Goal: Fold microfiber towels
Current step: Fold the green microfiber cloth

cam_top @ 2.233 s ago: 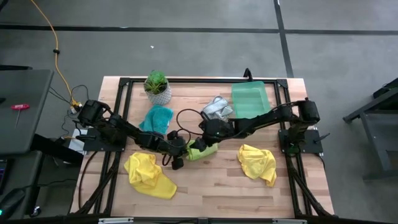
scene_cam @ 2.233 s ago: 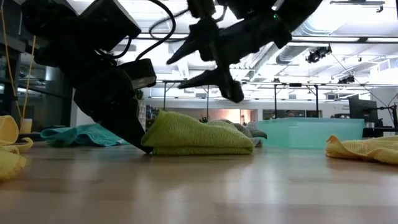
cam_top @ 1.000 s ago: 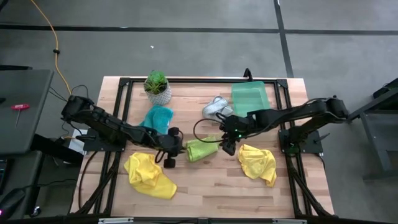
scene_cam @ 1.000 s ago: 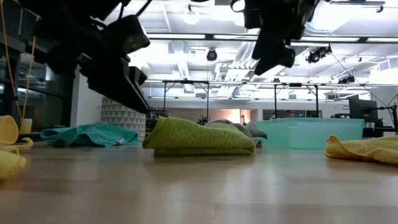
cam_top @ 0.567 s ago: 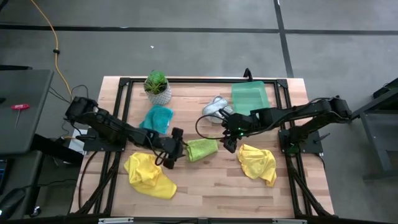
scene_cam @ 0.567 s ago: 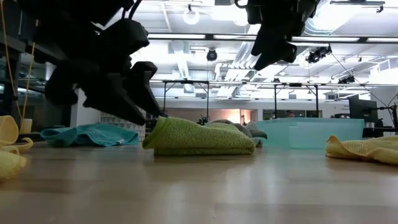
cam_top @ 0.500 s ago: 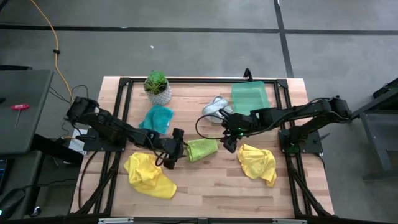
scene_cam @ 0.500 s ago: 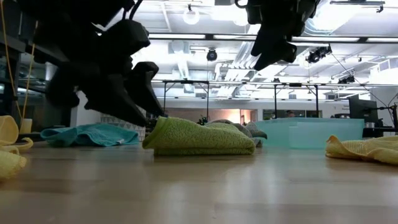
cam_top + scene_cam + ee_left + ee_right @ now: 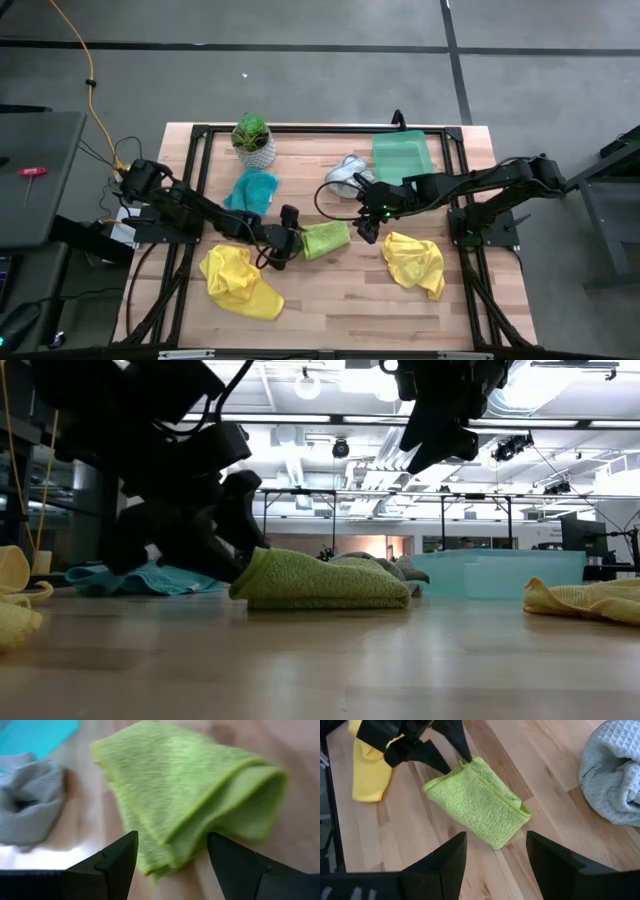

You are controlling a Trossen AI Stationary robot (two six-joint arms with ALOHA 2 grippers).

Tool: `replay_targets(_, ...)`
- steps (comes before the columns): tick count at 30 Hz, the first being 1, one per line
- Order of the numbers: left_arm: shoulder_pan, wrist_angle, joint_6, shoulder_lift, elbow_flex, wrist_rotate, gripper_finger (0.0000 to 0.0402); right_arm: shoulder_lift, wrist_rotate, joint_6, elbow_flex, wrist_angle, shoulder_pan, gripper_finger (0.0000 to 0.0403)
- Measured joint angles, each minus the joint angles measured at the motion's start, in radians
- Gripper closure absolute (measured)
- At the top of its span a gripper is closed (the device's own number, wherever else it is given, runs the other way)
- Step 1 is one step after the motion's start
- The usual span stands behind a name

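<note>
- Wooden table [image 9: 340,300] carries a folded lime green towel [image 9: 325,240] at its centre.
- Left gripper [image 9: 291,246]: fingers spread wide at the towel's left edge, gripping nothing; its arm reaches in low from the table's left side.
- Right gripper [image 9: 366,226]: fingers apart, empty, raised just right of the towel; arm stretched across from the right.

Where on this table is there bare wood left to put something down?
The widest bare patch is the near strip between the two yellow towels. The far edge between the plant and green tray is also bare. The middle is crowded: lime towel, teal towel, grey towel, both grippers.
</note>
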Motion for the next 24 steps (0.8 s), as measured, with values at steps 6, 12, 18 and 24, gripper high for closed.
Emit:
replay_targets(6,0.004,0.030,0.058,0.000,0.000,-0.024,0.0174,0.000,0.002,0.000,0.000,0.000,0.000,0.0206)
replay_targets(12,0.031,0.056,0.068,0.031,0.000,0.031,0.0174,0.000,0.003,0.000,0.000,0.001,0.000,0.0206)
replay_targets(18,0.040,0.130,0.069,0.046,0.000,-0.011,0.0187,0.001,0.003,0.008,0.000,0.005,0.000,0.0206)
replay_targets(24,0.044,0.186,0.077,0.046,0.000,-0.016,0.0281,0.001,0.003,0.008,0.000,0.005,0.000,0.0206)
